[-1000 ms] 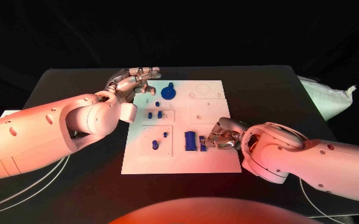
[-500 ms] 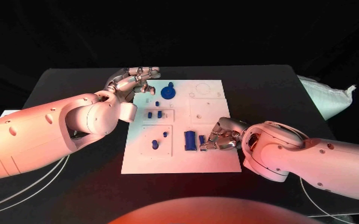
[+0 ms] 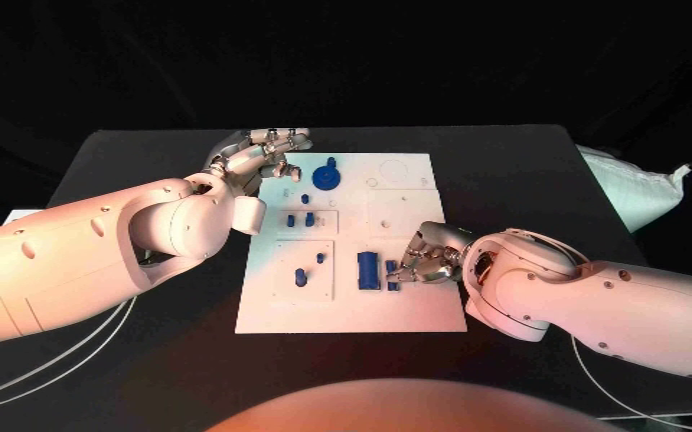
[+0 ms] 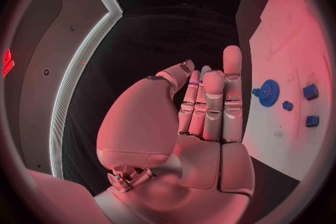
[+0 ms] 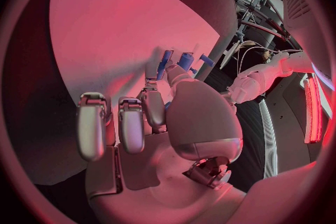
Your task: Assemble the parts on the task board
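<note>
Two hands work at the board (image 3: 407, 302), the white plate lying on the black table (image 3: 526, 167). The right hand (image 3: 427, 260) sits at the board's right edge with its fingers curled in toward a small blue piece (image 3: 391, 274) that stands just off its fingertips; the fingers look to be touching or pinching it, but I cannot tell for sure whether it is actually grasped. Just beyond that piece from the right hand stands a taller blue block (image 3: 368, 271), close beside it. In the right wrist view the hand (image 5: 157, 123) has its fingers bent forward, and blue parts (image 5: 183, 60) stand ahead of the fingertips on the white surface. The left hand (image 3: 261, 160) hovers over the table at the board's far left corner, released and holding nothing, fingers straight and held close together. The left wrist view shows that hand (image 4: 203, 109) with fingers upright and side by side, nothing between them, apart from the board. Nearest its fingertips lies a blue gear (image 3: 326, 177), seen also from the wrist (image 4: 266, 92). Farther back toward the left arm stand two small blue pegs (image 3: 299, 221), and past them a blue oval piece (image 3: 300, 278).
</note>
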Motion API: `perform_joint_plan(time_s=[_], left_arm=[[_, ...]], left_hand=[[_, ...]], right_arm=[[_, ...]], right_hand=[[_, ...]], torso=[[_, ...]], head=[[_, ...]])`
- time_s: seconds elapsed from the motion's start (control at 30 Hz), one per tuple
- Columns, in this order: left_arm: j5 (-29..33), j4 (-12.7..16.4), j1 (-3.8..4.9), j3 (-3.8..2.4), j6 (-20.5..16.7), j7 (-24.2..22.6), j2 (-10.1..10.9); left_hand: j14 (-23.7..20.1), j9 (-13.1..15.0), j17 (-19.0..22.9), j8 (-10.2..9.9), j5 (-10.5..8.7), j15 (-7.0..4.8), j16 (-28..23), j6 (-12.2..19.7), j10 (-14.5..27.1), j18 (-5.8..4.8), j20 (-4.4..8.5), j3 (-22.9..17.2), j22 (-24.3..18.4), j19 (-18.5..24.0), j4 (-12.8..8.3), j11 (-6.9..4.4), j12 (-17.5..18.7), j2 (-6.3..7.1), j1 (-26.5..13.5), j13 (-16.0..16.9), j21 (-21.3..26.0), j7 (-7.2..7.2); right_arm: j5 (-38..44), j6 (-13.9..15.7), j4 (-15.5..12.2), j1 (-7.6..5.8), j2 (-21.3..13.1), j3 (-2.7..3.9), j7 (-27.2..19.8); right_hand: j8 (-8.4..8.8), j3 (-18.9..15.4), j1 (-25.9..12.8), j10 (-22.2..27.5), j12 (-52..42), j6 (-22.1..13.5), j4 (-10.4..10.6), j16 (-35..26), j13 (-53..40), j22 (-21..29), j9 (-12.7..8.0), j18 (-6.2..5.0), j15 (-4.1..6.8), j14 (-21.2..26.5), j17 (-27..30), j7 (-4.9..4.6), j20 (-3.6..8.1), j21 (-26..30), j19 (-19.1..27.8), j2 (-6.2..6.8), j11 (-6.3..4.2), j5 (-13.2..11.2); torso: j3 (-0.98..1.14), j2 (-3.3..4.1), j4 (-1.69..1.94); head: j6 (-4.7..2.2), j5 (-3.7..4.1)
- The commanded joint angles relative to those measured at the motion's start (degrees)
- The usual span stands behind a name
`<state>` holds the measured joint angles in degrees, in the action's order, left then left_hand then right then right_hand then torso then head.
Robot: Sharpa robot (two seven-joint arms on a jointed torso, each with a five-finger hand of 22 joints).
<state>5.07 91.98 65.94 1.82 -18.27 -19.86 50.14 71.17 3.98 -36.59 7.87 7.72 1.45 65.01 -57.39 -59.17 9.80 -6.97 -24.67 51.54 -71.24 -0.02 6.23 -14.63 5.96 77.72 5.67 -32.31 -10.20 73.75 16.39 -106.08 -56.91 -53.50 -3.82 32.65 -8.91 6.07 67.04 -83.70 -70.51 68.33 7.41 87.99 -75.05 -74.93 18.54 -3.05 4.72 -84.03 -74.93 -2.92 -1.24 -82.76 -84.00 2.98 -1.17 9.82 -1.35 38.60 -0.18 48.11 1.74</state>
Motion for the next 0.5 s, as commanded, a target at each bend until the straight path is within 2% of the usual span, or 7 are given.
perform_joint_plan(time_s=[0.03,0.13,0.27,0.4,0.47,0.5], left_arm=[[-0.21,0.03,-0.03,-0.03,0.97,-0.25,-0.18],[-0.21,-0.01,-0.05,-0.03,0.98,-0.27,-0.19],[-0.21,-0.2,-0.09,-0.01,0.94,-0.29,-0.26],[-0.05,-0.68,-0.28,0.01,0.91,-0.51,-0.55],[0.19,-0.98,-0.5,0.01,0.96,-0.64,-0.73],[0.46,-1.23,-0.71,0.01,1.02,-0.77,-0.86]], left_hand=[[-0.51,-0.01,0.1,0.18,0.32,-0.06,0.18,0.22,0.34,0.63,0.0,0.1,-0.08,0.54,-0.36,0.15,-0.27,-0.26,0.49,-0.06,0.29,0.03],[-0.51,-0.01,0.1,0.18,0.32,-0.06,0.18,0.22,0.34,0.63,0.0,0.1,-0.08,0.54,-0.36,0.15,-0.27,-0.26,0.49,-0.06,0.29,0.03],[-0.51,-0.01,0.1,0.18,0.32,-0.06,0.18,0.22,0.34,0.63,0.0,0.1,-0.08,0.54,-0.36,0.15,-0.27,-0.26,0.49,-0.06,0.29,0.03],[-0.64,-0.01,0.37,0.23,0.3,-0.05,0.09,0.26,0.42,0.62,0.0,0.09,-0.08,0.56,-0.37,0.18,-0.41,-0.32,0.47,-0.07,0.31,-0.01],[-1.0,-0.03,1.0,0.27,0.26,0.02,-0.21,0.34,0.47,0.6,-0.04,0.24,-0.11,0.67,-0.26,0.22,-0.58,-0.23,0.21,-0.06,0.39,-0.05],[-1.82,-0.03,2.28,0.33,0.24,0.12,-0.92,0.41,0.54,0.58,-0.09,0.49,-0.2,0.98,-0.1,0.22,-0.79,-0.11,-0.13,-0.05,0.6,-0.05]], right_arm=[[0.19,-0.42,0.34,0.22,0.06,-0.19,-0.92],[-0.86,1.06,0.0,0.22,-0.4,-0.17,-2.46],[-5.26,3.55,-0.81,-0.41,-2.03,0.08,-7.22],[-14.23,5.28,-0.42,-2.81,-3.47,0.24,-14.67],[-18.55,5.72,0.36,-3.76,-3.69,0.26,-18.04],[-21.95,6.03,1.2,-4.46,-3.69,0.27,-20.59]], right_hand=[[0.31,-0.43,-0.47,-0.35,-0.11,-0.16,-0.06,0.26,-3.57,-3.56,-0.27,0.39,0.35,-5.35,-12.06,-0.1,0.28,0.02,-1.7,0.03,-0.15,-0.35],[0.32,-0.83,-0.69,-0.29,0.08,-0.23,0.09,0.23,-3.5,-3.45,-0.25,0.37,0.34,-5.34,-12.0,-0.15,0.27,0.09,-1.65,0.01,-0.12,-0.49],[0.86,-1.76,-0.86,0.45,1.86,-1.27,0.26,-0.16,-2.57,-2.66,-0.43,0.2,0.14,-5.19,-11.36,-0.52,0.16,0.64,-1.31,0.11,0.17,0.21],[2.19,-2.64,-0.27,2.51,6.64,-3.61,0.11,-1.31,0.01,-0.3,-0.91,-0.31,-0.43,-4.76,-9.53,-1.43,-0.24,2.28,-0.27,-0.08,0.92,0.92],[2.9,-2.89,0.22,3.51,8.78,-4.83,-0.06,-1.94,1.19,0.96,-1.18,-0.57,-0.77,-4.52,-8.59,-1.92,-0.52,3.18,0.3,-0.27,1.33,1.06],[3.27,-3.05,0.78,4.46,10.81,-5.45,-0.28,-2.74,2.34,2.32,-1.31,-0.86,-1.04,-4.22,-7.4,-2.24,-0.76,4.17,0.92,-0.47,1.62,1.17]], torso=[[-0.09,-0.09,-0.12],[-0.11,-0.14,-0.2],[-0.17,-0.25,-0.16],[-0.41,-0.7,-0.18],[-0.58,-1.05,-0.17],[-0.74,-1.37,-0.16]], head=[[0.04,0.01],[-0.04,-0.02],[-0.26,0.25],[-0.78,0.56],[-1.05,0.77],[-1.15,0.89]])
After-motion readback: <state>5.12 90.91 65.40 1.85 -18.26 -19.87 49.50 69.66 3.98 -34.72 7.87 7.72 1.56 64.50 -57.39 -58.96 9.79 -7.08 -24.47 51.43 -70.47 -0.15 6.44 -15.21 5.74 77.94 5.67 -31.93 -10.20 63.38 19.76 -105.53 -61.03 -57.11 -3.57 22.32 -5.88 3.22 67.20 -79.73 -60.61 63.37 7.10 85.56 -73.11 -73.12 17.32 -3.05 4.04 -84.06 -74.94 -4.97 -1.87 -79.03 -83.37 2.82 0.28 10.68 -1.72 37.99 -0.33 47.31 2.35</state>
